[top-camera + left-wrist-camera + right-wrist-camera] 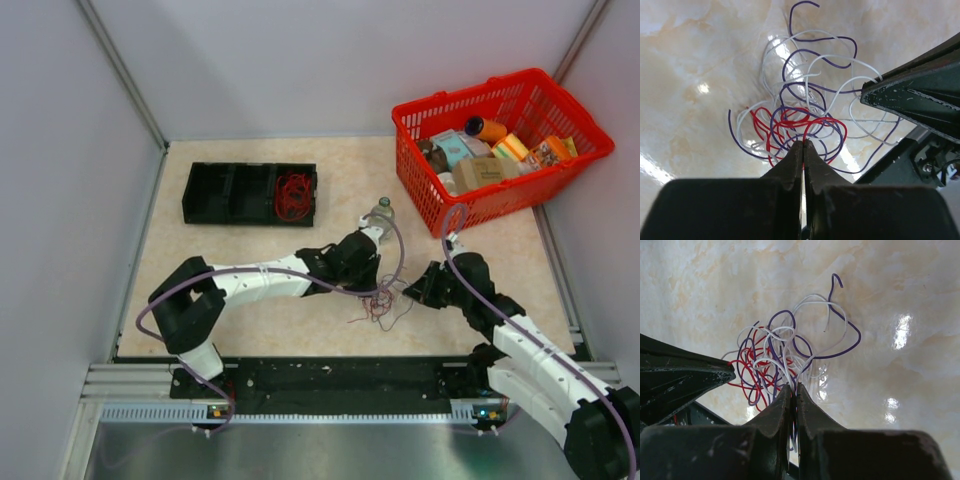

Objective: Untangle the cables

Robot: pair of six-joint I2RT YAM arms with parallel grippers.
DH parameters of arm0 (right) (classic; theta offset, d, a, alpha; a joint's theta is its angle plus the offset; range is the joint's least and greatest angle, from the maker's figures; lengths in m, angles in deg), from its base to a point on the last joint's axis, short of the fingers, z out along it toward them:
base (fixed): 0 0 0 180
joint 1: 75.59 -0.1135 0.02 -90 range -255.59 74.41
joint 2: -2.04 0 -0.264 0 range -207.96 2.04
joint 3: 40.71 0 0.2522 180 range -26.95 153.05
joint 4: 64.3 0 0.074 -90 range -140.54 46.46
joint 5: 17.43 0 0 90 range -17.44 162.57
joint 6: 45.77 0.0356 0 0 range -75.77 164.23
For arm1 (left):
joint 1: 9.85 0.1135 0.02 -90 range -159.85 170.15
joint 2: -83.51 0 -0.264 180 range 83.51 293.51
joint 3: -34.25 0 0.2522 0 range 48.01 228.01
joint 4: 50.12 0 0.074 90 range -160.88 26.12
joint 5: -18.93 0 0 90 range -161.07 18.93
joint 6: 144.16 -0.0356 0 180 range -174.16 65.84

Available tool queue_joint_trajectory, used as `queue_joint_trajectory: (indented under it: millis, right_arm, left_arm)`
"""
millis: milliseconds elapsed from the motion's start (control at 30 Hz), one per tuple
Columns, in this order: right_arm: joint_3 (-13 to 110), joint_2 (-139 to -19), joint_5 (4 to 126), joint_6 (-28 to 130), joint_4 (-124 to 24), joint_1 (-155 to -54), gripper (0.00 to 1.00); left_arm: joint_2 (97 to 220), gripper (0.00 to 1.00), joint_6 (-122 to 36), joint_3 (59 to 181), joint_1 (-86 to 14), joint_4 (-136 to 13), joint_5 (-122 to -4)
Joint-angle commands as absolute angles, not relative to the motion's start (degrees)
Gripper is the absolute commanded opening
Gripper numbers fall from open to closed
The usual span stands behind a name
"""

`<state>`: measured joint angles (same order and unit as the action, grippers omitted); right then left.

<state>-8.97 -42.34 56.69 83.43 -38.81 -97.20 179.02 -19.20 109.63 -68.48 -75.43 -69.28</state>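
1. A glossy beige marbled surface (250, 320) sits between plain grey walls (330, 60).
2. The cables (380, 308) lie tangled near its front middle.
3. The left claw (803, 146) is clenched on a red strand, and the right claw (793, 387) pinches white and purple strands.
4. A black tray (250, 193) is at the far left and a red basket (500, 150) at the far right.

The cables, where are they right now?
Top view: the cables lie at the table's front centre, between the left gripper and right gripper, both pinching them.
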Motion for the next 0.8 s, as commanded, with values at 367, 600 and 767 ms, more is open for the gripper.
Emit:
queue_joint_trajectory:
  millis: [367,600,767]
  right_arm:
    - [-7.5,-37.1,86.8,95.7,-27.0,-96.7,0.00]
    - [-9.3,-31.9,89.8,98.9,-23.0,-91.9,0.00]
    - [-9.5,-28.3,91.7,98.6,-20.4,-90.0,0.00]
  left_arm:
    - [129.8,0.00,-30.1,107.0,-72.0,-84.5,-107.1]
    - [123.4,0.00,-43.8,126.4,-71.9,-101.8,-125.6]
    - [124.2,0.00,-52.2,138.3,-72.0,-105.4,-134.3]
